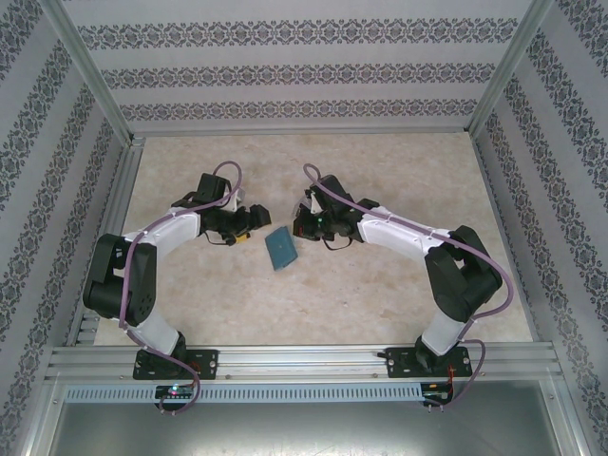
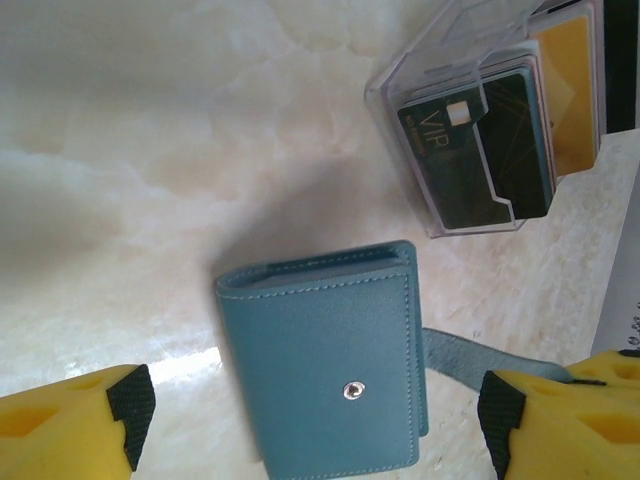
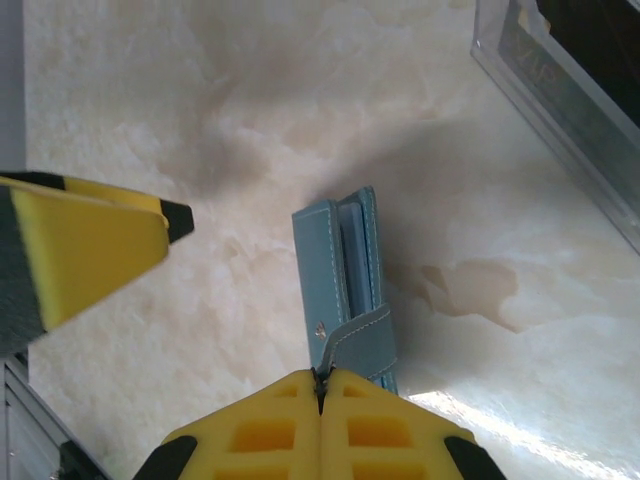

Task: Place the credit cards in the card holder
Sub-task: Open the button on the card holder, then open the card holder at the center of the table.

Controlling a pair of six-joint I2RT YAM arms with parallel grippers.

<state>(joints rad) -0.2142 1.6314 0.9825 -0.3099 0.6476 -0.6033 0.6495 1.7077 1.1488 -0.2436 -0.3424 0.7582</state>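
On the left, the left gripper [image 2: 315,405] hangs low over the table [image 2: 150,150] with its yellow fingers spread wide. One stands on each side of the card holder [image 2: 325,370] and neither touches it. My reading is that it straddles the wallet so it can hold the body when the cover has to swing open.

The card holder is held up off the table between the two arms, closed, with its snap button facing up. Its strap tab [image 3: 358,338] is off the snap and trails away to the right.

That strap is where the right gripper [image 3: 320,385] comes in. Its jaws are pressed together and the tip of the tab runs into the seam between them, so it looks clamped on the strap (the one part of a slim, shut wallet that offers a pinch anything to hold). Pulling there while the other arm steadies the body seems the sensible way to open it.

Further right, apart from the wallet, the clear tray [image 2: 445,45] holds the credit cards leaning in its slots. A dark card [image 2: 470,150] sits in front and an orange-yellow card [image 2: 570,95] behind, probably kept on edge so a free edge can be gripped. No card is in the holder yet, so I judge the task to be at its opening step
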